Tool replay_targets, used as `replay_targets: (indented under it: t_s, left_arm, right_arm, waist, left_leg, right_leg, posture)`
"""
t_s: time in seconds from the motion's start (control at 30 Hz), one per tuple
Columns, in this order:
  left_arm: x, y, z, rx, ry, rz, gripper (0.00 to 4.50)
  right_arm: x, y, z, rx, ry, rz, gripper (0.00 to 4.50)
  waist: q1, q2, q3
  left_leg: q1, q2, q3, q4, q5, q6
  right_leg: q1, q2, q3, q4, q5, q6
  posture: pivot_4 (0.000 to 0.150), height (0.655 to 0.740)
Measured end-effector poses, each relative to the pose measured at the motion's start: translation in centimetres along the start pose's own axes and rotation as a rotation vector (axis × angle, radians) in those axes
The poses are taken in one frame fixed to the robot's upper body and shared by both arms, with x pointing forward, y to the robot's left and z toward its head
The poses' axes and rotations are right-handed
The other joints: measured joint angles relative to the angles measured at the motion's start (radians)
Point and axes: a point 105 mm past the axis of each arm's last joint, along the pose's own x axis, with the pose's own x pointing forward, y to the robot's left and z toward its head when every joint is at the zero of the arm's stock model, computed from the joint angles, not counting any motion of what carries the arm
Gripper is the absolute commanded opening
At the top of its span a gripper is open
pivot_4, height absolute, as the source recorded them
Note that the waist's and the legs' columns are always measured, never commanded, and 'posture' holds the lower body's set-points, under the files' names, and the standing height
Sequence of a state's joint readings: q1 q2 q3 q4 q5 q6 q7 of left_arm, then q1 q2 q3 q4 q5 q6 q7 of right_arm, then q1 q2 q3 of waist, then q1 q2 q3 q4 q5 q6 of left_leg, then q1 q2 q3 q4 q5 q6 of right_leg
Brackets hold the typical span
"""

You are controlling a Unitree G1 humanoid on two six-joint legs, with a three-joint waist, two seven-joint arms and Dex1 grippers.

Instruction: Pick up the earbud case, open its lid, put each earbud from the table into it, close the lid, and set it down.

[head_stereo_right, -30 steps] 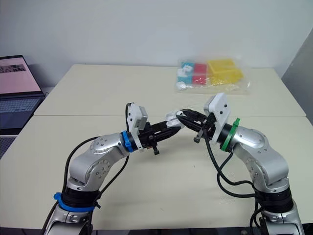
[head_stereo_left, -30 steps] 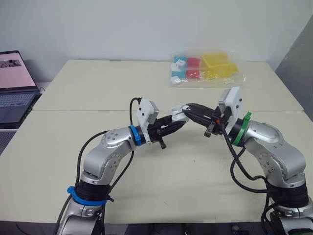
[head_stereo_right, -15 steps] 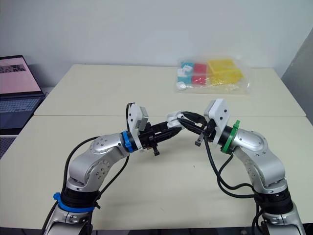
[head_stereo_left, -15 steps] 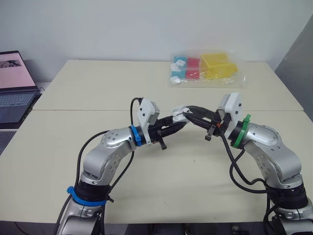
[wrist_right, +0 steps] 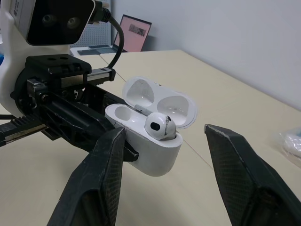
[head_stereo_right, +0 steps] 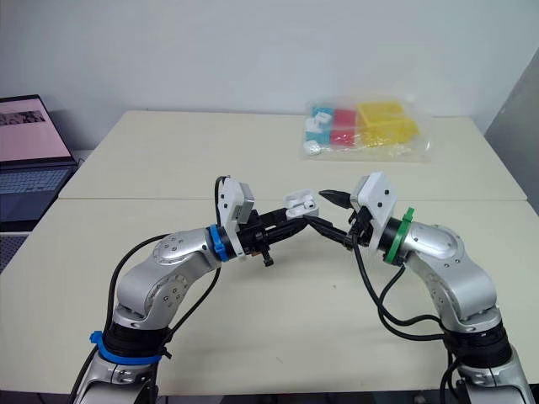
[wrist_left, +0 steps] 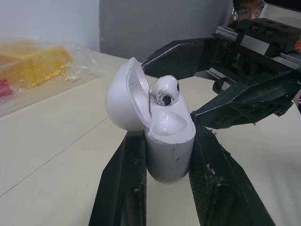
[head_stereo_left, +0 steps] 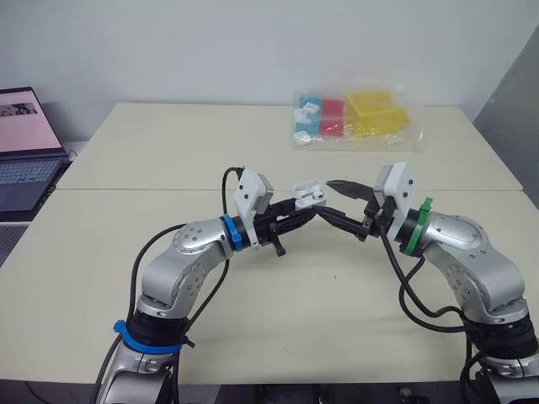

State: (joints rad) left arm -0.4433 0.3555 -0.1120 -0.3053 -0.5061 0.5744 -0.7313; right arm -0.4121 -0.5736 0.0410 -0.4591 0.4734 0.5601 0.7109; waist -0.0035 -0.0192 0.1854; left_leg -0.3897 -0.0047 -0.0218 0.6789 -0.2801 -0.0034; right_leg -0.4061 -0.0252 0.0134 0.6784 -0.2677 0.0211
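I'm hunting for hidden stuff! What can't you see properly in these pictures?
- Earbud stem: right wrist view, hidden inside the case.
- Case sides: left wrist view, covered by left claw.
- Laptop: eye views, cut by left edge.
- Bag contents: eye views, too small, behind wrinkled plastic.

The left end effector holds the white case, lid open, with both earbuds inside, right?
Not quite: the right wrist view shows one earbud in the earbud case, the other slot empty. The left end effector does hold it, lid open.

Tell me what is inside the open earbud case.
One earbud sits in one socket of the earbud case, its head sticking up. The other socket is empty. The earbud's stem is hidden inside the case.
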Motion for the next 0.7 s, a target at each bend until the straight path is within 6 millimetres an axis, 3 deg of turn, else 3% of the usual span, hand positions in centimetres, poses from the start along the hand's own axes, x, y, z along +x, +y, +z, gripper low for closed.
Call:
replay_targets:
  t_s: [0.2,0.4,0.57,0.7]
  left_arm:
    - [-0.1,0.1,0.2,0.018,-0.008,0.003,0.82]
    - [-0.3,0.3,0.2,0.051,-0.008,0.014,0.82]
    - [-0.5,0.2,0.0,0.071,-0.005,0.011,0.82]
    - [-0.4,0.0,-0.3,0.084,0.007,0.005,0.82]
  right_arm:
    - [-1.4,-1.0,0.5,-0.001,0.055,0.002,2.83]
    - [-4.0,-3.5,1.8,-0.005,0.129,-0.023,2.83]
    - [-5.7,-5.3,-0.6,0.069,0.311,-0.103,2.83]
    - [-5.4,-6.8,-4.0,0.171,0.425,-0.294,2.83]
  waist:
    - [0.000,0.000,0.000]
    - [0.001,0.000,0.000]
    - [0.000,0.000,0.000]
    - [-0.002,0.000,0.000]
  left_leg:
    - [0.000,0.000,0.000,0.000,0.000,0.000]
    - [0.000,0.000,0.000,0.000,0.000,0.000]
    - [-0.001,0.000,0.000,0.000,0.000,0.000]
    - [0.000,0.001,0.001,-0.001,0.000,0.000]
  right_leg:
    - [0.000,0.000,0.000,0.000,0.000,0.000]
    - [0.000,0.000,0.000,-0.001,0.000,0.000]
    - [0.000,0.000,0.000,-0.001,0.000,0.000]
    - [0.000,0.000,0.001,-0.001,0.000,0.000]
  posture:
    - [0.150,0.7400]
    - [0.150,0.7400]
    - [0.150,0.7400]
    - [0.150,0.7400]
